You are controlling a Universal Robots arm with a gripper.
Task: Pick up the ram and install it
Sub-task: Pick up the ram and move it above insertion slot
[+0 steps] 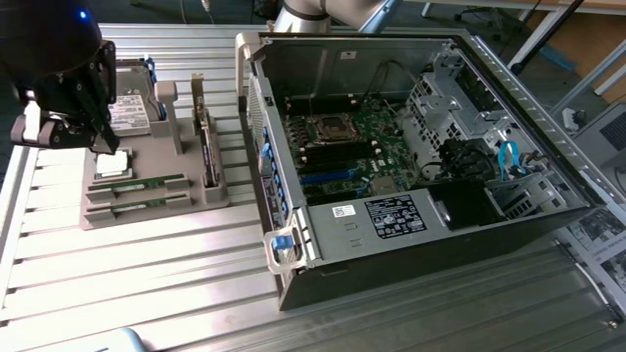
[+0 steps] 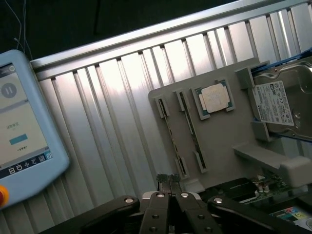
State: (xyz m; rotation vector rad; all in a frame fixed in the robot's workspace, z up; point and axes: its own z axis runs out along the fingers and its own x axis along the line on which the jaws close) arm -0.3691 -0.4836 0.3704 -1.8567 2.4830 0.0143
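Observation:
Two look-alike ram sticks stand on edge in slots of a grey holder (image 1: 157, 192): one ram stick (image 1: 137, 183) and a second stick (image 1: 137, 207) beside it. In the wrist view they are thin strips, one ram stick (image 2: 170, 131) and the other stick (image 2: 191, 130). My black gripper (image 1: 104, 143) hangs above the holder's far end, over the processor chip (image 1: 113, 163), apart from the sticks. In the wrist view the gripper (image 2: 169, 181) has its fingertips (image 2: 164, 179) pressed together with nothing between them.
An open computer case (image 1: 421, 147) with its motherboard (image 1: 342, 147) lies to the exterior view's right of the holder. A hard drive (image 2: 275, 102) and a graphics card (image 1: 204, 139) stand in the holder. A light-blue teach pendant (image 2: 19, 126) lies on the ribbed metal table (image 1: 146, 279).

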